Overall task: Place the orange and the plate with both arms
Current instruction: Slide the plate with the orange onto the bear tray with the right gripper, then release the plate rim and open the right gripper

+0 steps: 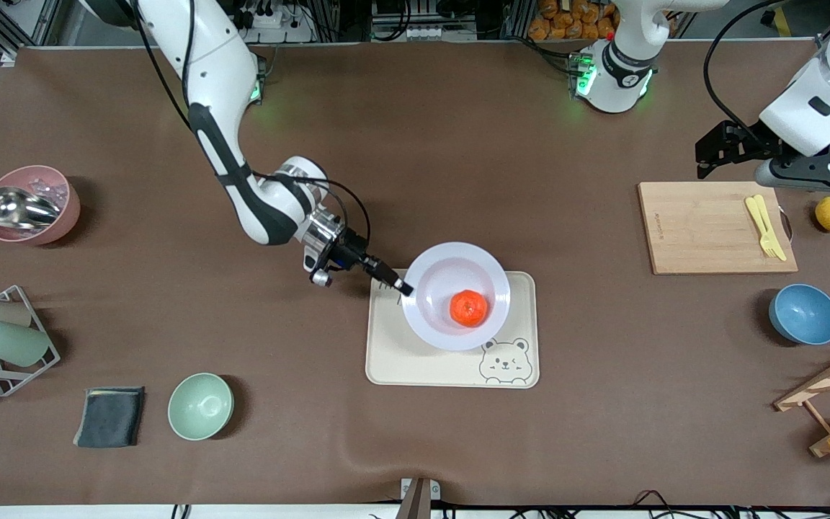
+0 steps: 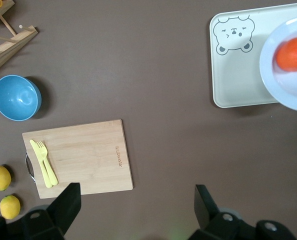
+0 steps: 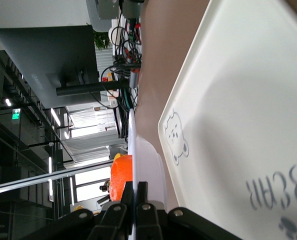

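Front view: the plate [image 1: 429,285] is pinched at its rim by the right gripper [image 1: 405,288], over the bear tray [image 1: 386,360], with the orange [image 1: 468,308] just past the fingertips. Any tilt could roll it off. The left gripper [image 2: 133,210] waits open, well apart.

The front view looks down from high across the worktop [image 1: 415,144]. The left wrist view faces straight down; the right wrist view skims close, edge-on. All share the tray [image 1: 386,360] [image 2: 238,85] [image 3: 248,100].

I can see lettering printed on the bear-printed tray [image 3: 248,115]. The cutting board [image 2: 81,156] carries a small brand mark I can't make out.
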